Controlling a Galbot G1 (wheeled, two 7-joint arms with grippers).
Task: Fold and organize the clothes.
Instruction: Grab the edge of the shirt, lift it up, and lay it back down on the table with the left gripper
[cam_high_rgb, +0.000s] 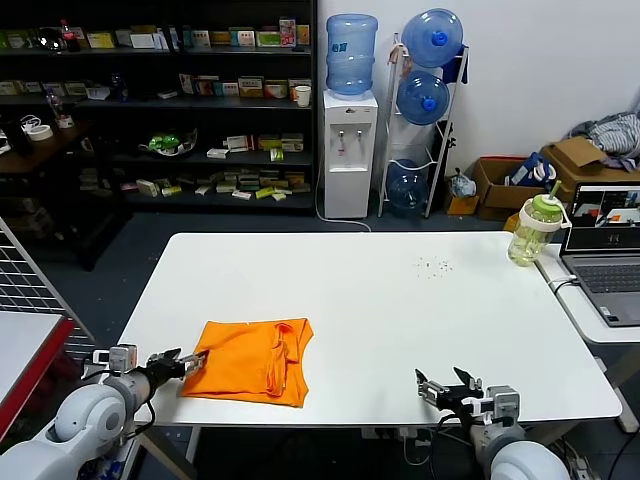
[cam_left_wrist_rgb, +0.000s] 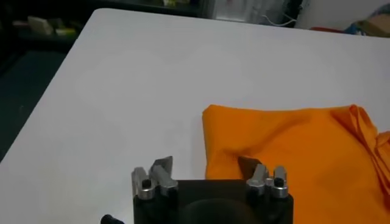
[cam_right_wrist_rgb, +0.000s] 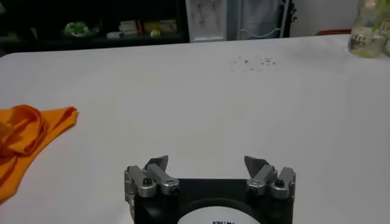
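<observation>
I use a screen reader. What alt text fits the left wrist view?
The left hand, fingers apart, sits at the left edge of a folded orange T-shirt, one finger over the fabric, the other over the bare white table.

My left end effector (cam_left_wrist_rgb: 205, 165) straddles, fingers apart, the orange T-shirt's (cam_left_wrist_rgb: 304, 152) left edge on the white table (cam_left_wrist_rgb: 122, 91).

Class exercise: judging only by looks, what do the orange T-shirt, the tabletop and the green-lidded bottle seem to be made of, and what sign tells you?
Orange T-shirt: soft matte fabric, probably knit cotton; it folds and bunches in limp creases.
Tabletop: smooth white hard surface, perhaps laminate; flat with a faint sheen.
Green-lidded bottle: seemingly translucent plastic; light passes through its pale body.
</observation>
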